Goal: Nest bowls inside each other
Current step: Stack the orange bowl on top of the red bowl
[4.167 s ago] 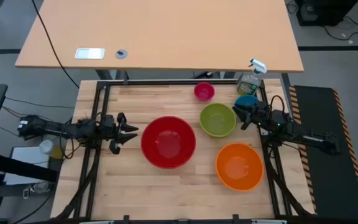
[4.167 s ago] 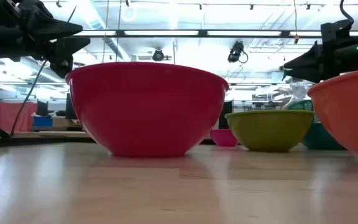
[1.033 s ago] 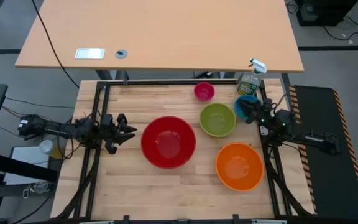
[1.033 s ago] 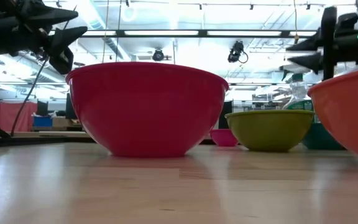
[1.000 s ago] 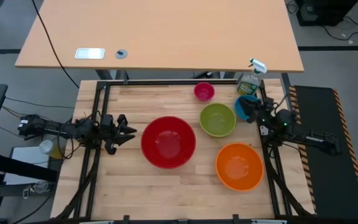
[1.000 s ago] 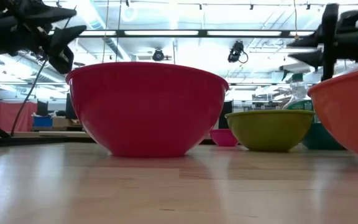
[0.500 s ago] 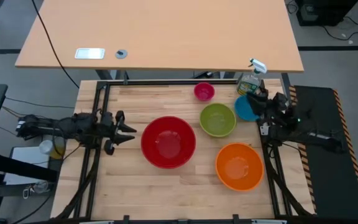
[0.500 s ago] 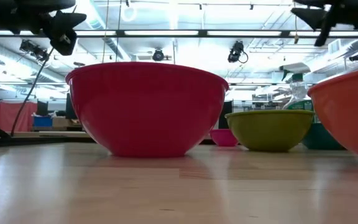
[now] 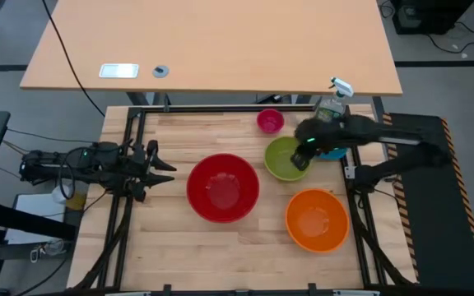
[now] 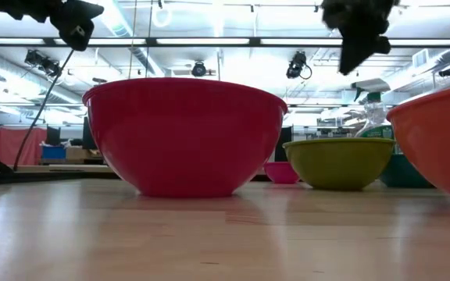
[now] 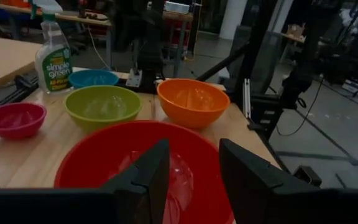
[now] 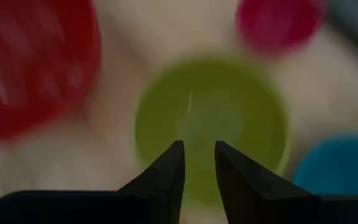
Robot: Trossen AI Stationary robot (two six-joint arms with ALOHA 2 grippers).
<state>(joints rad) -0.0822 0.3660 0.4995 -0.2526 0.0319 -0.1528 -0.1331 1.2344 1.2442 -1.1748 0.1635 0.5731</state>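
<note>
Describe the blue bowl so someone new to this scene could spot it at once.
Look at the wooden table's far right corner, where a spray bottle stands. The blue bowl sits just in front of it, beside the lime green bowl; it is the only blue one.

Table [image 9: 179,247], seen from above:
- Largest bowl [image 9: 223,187]: centre, left of the others.
- Second-largest bowl [image 9: 317,219]: near right corner, apart from the rest.
- Middle bowl [image 9: 284,160]: behind that one, right of the largest.
- Second-smallest bowl [image 9: 332,153]: just right of the middle bowl (partly under the right arm).
- Smallest bowl [image 9: 270,122]: far edge, behind the middle bowl.
- Bottle [image 9: 332,107]: far right corner, behind the second-smallest bowl.
- Right gripper [image 9: 301,156]: above the middle bowl's right side.
- Left gripper [image 9: 159,164]: at the left edge, beside the largest bowl.
- Desk [image 9: 220,41]: behind the table.
</note>
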